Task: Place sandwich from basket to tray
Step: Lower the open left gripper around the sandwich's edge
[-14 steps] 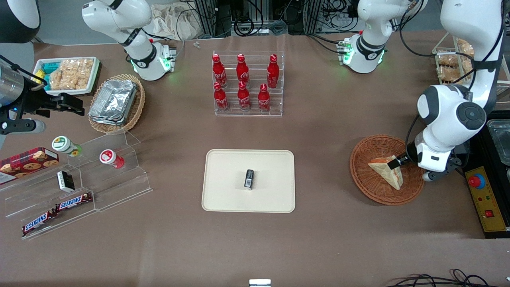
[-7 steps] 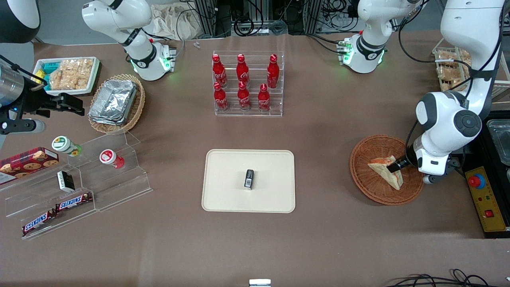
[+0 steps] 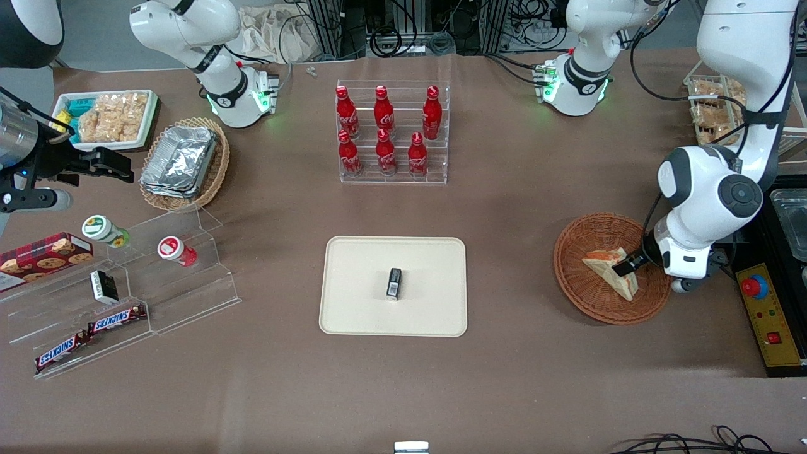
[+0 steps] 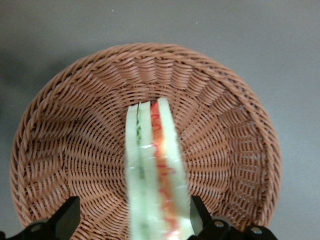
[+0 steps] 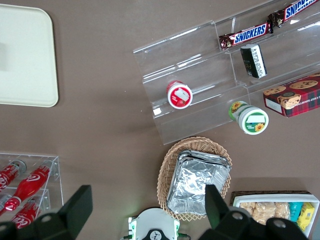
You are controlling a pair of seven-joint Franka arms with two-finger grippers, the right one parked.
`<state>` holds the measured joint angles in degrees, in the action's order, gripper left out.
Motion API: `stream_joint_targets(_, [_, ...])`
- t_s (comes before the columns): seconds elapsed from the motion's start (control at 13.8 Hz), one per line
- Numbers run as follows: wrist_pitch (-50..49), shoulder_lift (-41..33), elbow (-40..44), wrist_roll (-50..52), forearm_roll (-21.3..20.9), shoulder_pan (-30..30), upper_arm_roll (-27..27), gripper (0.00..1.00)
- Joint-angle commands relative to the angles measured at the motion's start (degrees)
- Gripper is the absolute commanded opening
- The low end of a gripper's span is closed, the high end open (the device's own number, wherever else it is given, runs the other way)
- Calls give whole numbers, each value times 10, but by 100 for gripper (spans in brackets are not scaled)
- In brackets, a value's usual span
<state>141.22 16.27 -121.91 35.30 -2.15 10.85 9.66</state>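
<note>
- Grasp step in hand: the left arm's black two-finger gripper [image 3: 625,265] is coming down over the round reddish-brown wicker basket [image 3: 583,287], toward the triangular wedge sandwich of pale bread with red, orange and green filling [image 3: 610,272].
- In the wrist view the fingers [image 4: 67,216] are seen spread, one on each flank of the sandwich [image 4: 155,175]; one appears close beside the bread, the other stands apart with a gap (not yet pinching, as judged).
- The sandwich is stood on edge in the basket [image 4: 60,150], filling edge toward the wrist camera.
- Next move, as judged: the fingers are to be lowered further and pressed together on the bread, gently since it is soft, then the wedge is to be lifted above the rim before being carried sideways.
- Destination: the flat cream-beige rectangular tray [image 3: 353,302], toward the parked arm's end from the basket, well apart.
- A small black object [image 3: 394,282] stands at the tray's middle; bare tray beside it should be chosen.
- A clear rack of red bottles [image 3: 391,132] lies farther from the front camera than the tray (off the likely path).
</note>
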Motion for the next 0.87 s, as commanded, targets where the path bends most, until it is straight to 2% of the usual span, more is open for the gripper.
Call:
stream_joint_targets(0.0, [-23, 5, 20, 16, 0, 0, 3, 99])
stream_joint_targets(0.22, [-55, 10, 42, 18, 7, -1, 3, 99])
stream_joint_targets(0.8, [-38, 42, 35, 46, 8, 0, 3, 99])
